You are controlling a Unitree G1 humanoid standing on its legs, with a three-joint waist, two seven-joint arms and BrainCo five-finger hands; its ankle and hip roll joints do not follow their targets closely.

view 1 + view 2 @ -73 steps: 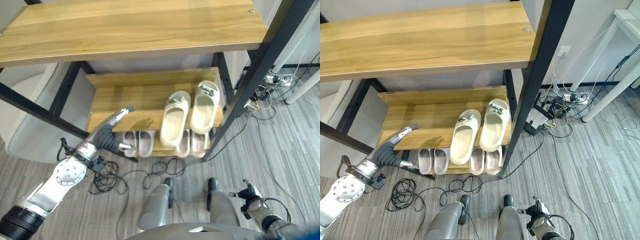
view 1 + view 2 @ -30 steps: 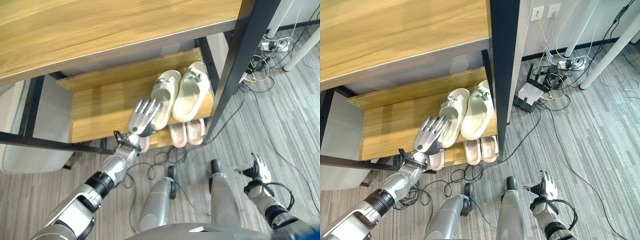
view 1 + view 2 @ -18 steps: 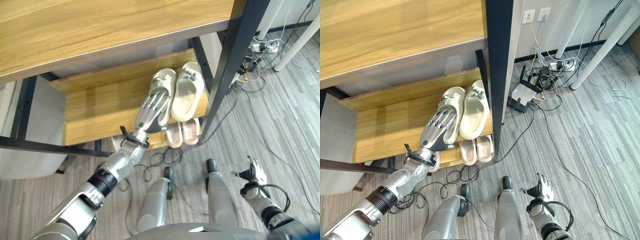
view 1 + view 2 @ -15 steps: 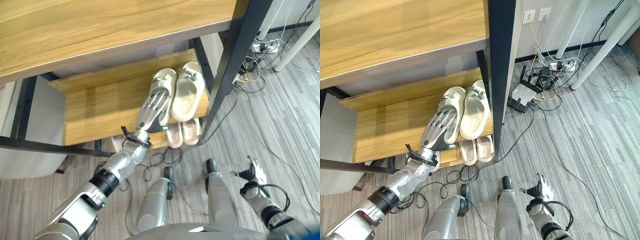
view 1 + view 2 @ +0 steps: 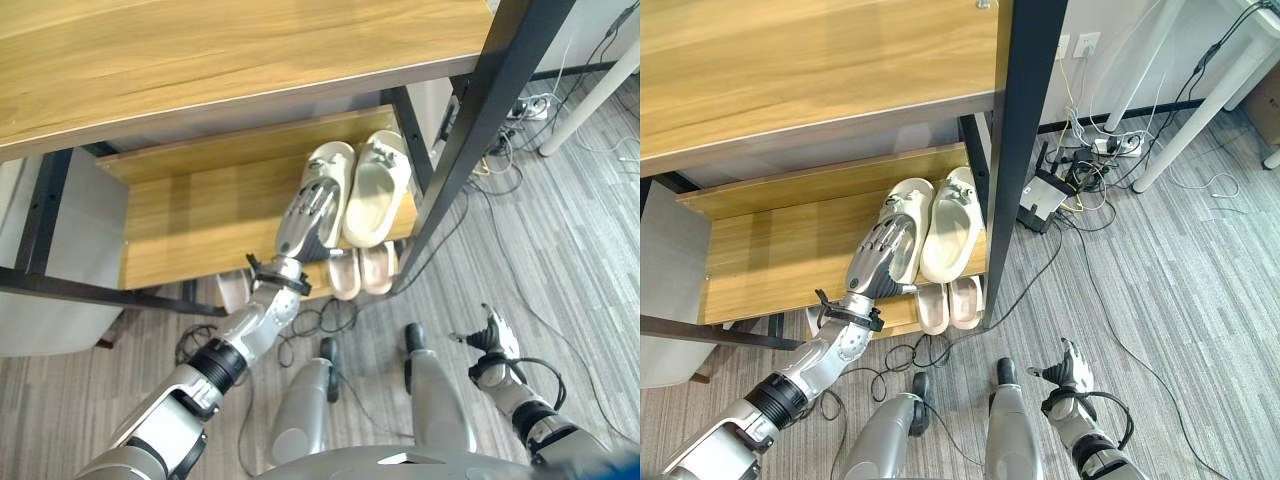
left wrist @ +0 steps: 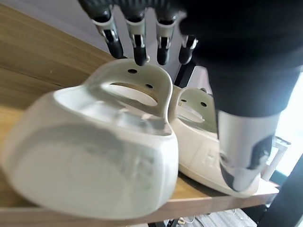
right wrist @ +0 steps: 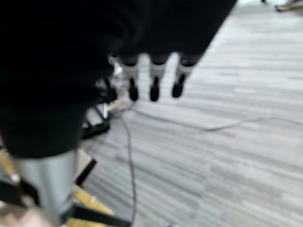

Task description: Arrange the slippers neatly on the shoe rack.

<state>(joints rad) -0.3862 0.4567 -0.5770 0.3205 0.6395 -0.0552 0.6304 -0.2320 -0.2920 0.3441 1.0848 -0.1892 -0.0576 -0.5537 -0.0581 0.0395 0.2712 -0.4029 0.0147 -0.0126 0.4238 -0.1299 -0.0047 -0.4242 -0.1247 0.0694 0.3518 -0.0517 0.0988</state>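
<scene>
A wooden tabletop (image 5: 230, 50) on black legs stands over grey striped carpet (image 5: 1170, 300) strewn with cables.

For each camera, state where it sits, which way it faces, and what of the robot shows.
Left eye view: on the head, looking down at the shoe rack; left hand lies on the left cream slipper.
Right eye view: beside it, same scene; right hand low over the carpet.
Left wrist view: along straight fingers over both cream slippers.
Right wrist view: fingers toward carpet.
Shared: the eyes and left wrist show the cream pair.
</scene>
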